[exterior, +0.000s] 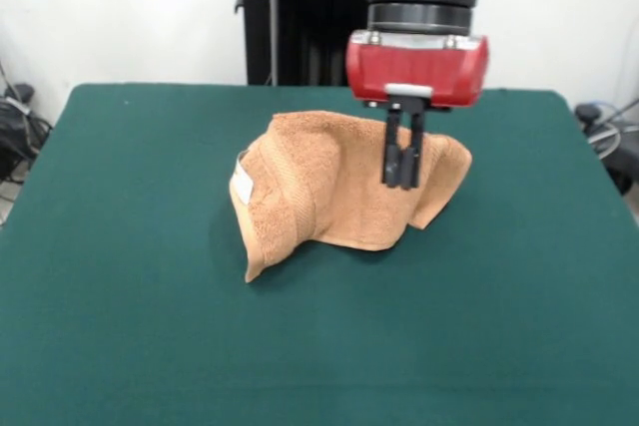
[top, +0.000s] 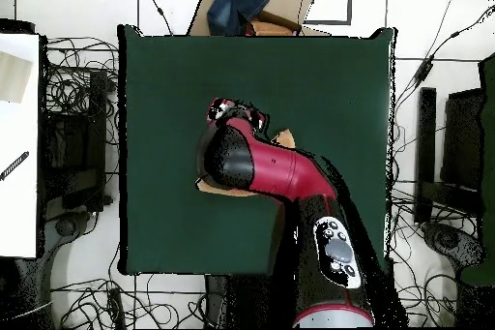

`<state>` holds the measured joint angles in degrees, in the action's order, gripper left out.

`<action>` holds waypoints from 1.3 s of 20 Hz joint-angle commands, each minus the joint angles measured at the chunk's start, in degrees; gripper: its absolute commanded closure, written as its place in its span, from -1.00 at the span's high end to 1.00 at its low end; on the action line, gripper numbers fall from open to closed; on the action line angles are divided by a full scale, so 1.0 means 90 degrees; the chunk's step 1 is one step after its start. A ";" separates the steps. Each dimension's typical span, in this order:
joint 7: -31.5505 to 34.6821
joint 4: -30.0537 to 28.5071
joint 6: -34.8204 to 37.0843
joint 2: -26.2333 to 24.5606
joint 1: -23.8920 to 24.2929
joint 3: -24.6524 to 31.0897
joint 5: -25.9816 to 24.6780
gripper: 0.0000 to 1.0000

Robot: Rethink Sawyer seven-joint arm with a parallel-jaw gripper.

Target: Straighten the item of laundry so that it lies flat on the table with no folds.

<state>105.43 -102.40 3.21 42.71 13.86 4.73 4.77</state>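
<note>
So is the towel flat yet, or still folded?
Still folded. The towel is bunched on the table, one side doubled over by its white label, the gripper shut above it.

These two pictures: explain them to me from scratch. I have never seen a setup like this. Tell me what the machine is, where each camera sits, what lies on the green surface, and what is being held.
The machine is a robot arm, red and black, on a pedestal at a table with a dark green top. At the arm's end is a gripper, two dark fingers that close like tongs.

The front view is taken from across the table, facing the robot, so the arm comes down from the top. The overhead view looks straight down, with the robot's base at the bottom; there the arm hides most of what lies under it.

On the table is one thing: an orange-tan towel with a small white label. It is not flat. The gripper's fingers look closed together, empty, above the towel's upper right part, which stands raised in a bunched hump, while its lower edges rest on the table.
</note>
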 commanded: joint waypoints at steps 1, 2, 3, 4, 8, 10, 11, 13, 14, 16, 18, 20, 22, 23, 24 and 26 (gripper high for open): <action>0.1043 -0.0751 -0.0473 -0.0149 0.0240 0.0601 -0.0349 -1.00; 0.1037 -0.0759 -0.0501 -0.0158 0.0240 0.0589 -0.0362 -1.00; 0.1031 -0.0766 -0.0530 -0.0166 0.0240 0.0577 -0.0374 -1.00; 0.1039 -0.0782 -0.0592 -0.0184 0.0238 0.0573 -0.0392 -1.00; 0.1118 -0.0845 -0.0945 -0.0277 0.0253 0.0542 -0.0476 -1.00; 0.1131 -0.0865 -0.1026 -0.0303 0.0253 0.0533 -0.0499 -1.00; 0.1133 -0.0875 -0.1058 -0.0312 0.0255 0.0532 -0.0513 -1.00; 0.1137 -0.0915 -0.1166 -0.0332 0.0270 0.0548 -0.0566 -1.00; 0.1142 -0.0929 -0.1238 -0.0334 0.0273 0.0541 -0.0594 -1.00; 0.1192 -0.1013 -0.1353 -0.0339 0.0317 0.0579 -0.0638 -1.00; 0.1222 -0.1095 -0.1371 -0.0314 0.0357 0.0607 -0.0660 -1.00; 0.1241 -0.1192 -0.1315 -0.0251 0.0359 0.0601 -0.0650 -1.00; 0.1241 -0.1310 -0.1264 -0.0176 0.0345 0.0559 -0.0630 -1.00; 0.1238 -0.1364 -0.1244 -0.0140 0.0333 0.0533 -0.0619 -1.00; 0.1244 -0.1430 -0.1242 -0.0089 0.0305 0.0476 -0.0607 -1.00; 0.1265 -0.1567 -0.1226 -0.0021 0.0365 0.0506 -0.0617 -1.00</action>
<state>105.43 -109.54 -7.48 42.01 16.36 4.90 1.56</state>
